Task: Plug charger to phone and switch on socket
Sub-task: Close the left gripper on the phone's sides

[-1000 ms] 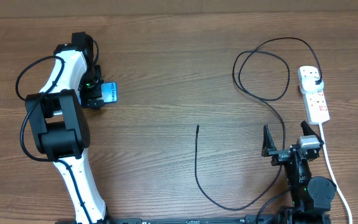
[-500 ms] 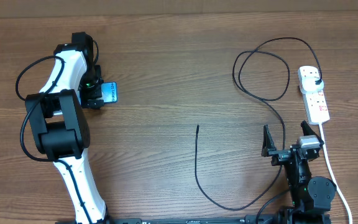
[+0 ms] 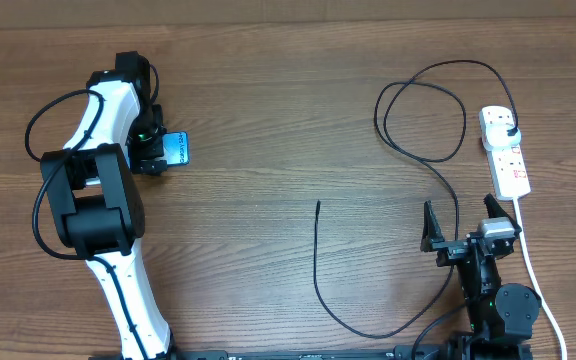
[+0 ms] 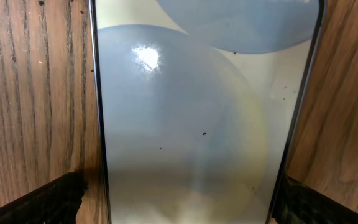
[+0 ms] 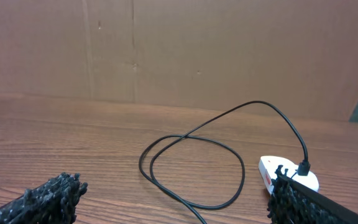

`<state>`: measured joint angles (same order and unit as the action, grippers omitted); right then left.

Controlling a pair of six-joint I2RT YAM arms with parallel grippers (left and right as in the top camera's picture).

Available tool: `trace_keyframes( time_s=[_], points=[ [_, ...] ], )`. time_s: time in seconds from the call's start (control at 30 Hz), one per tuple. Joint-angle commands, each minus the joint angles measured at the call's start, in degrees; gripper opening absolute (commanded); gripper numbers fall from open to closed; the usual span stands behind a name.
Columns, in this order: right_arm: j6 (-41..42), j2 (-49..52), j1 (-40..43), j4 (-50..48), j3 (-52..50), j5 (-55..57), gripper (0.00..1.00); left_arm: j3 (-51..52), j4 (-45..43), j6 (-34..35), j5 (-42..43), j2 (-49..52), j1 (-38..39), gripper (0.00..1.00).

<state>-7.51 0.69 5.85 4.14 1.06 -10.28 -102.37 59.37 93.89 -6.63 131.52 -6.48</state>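
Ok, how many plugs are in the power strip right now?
1: the charger's white plug, in the outlet at the far end of the power strip, uppermost in the overhead view. The other outlets look bare, though small.

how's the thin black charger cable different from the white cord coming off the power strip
The thin black charger cable is slimmer and darker than the white cord. The black cable winds in loops across the wooden table; the white cord runs nearly straight toward the near edge. The black cable's connector tip lies free mid-table; the white cord's other end is out of view. Both join the white oblong power strip.
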Motion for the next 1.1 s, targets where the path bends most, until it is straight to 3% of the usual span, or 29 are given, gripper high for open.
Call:
trace_keyframes(
  time_s=[0.0, 0.3, 1.07],
  points=[
    [-0.1, -0.5, -0.4, -0.2, -0.6, -0.1, 1.00, 2.4, -1.6, -1.1, -2.6, 3.0, -1.1, 0.98],
    [-0.1, -0.5, -0.4, -0.2, -0.6, -0.1, 1.00, 2.4, -1.6, -1.1, -2.5, 3.0, -1.1, 0.89],
    [-0.1, -0.5, -0.4, -0.2, -0.6, -0.1, 1.00, 2.4, -1.6, -1.1, -2.5, 3.0, -1.1, 0.89]
  ],
)
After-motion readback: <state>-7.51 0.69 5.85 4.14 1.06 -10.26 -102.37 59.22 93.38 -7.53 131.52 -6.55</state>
